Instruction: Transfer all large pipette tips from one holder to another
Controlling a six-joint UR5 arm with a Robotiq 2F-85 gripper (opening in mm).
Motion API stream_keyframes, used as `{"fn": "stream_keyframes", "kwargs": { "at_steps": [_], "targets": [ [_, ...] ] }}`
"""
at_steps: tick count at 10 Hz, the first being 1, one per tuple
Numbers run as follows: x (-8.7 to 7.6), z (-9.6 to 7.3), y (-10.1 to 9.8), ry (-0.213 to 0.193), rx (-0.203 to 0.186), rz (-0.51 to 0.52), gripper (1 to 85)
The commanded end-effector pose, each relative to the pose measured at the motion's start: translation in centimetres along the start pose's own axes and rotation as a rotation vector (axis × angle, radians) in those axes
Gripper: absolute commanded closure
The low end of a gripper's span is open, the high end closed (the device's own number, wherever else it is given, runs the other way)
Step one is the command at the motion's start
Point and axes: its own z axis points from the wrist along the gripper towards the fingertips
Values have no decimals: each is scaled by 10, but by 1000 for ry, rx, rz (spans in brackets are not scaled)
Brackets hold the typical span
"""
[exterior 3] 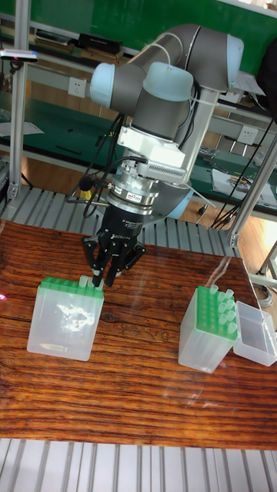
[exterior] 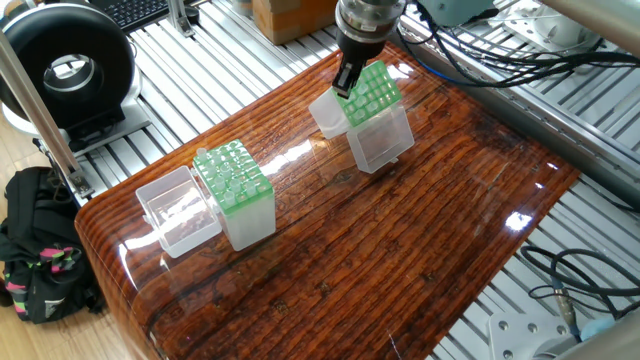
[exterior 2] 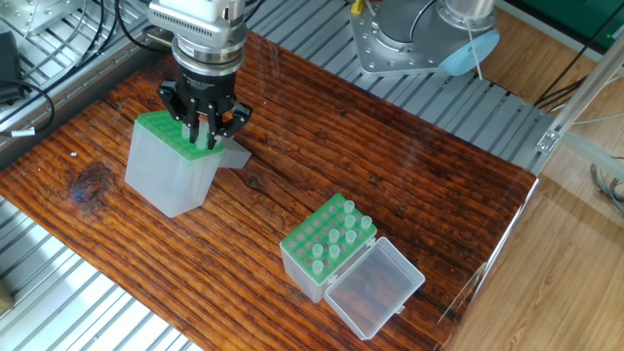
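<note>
Handling: I judge the large pipette tips (exterior 2: 331, 236) light, stiff, slick, thin-walled; take one at its wide collar | Look: translucent whitish cones standing in the green-topped holder (exterior 2: 314, 255), open lid (exterior 2: 375, 288) beside | Gripper (exterior 2: 203, 134): over the other holder (exterior 2: 171, 161), fingers nearly together; I cannot tell whether they pinch a tip.

Bright, even overhead light, white glare on the glossy wooden table (exterior: 420, 270), sharp focus.
</note>
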Motion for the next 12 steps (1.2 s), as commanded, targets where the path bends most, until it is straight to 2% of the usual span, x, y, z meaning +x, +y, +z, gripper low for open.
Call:
{"fn": "stream_keyframes", "kwargs": {
  "at_steps": [1, 7, 12],
  "targets": [
    [-2, 1, 0, -12, -3, 7, 570],
    [-2, 2, 0, -16, -2, 9, 620],
    [-2, 2, -3, -16, 9, 22, 733]
  ]
}}
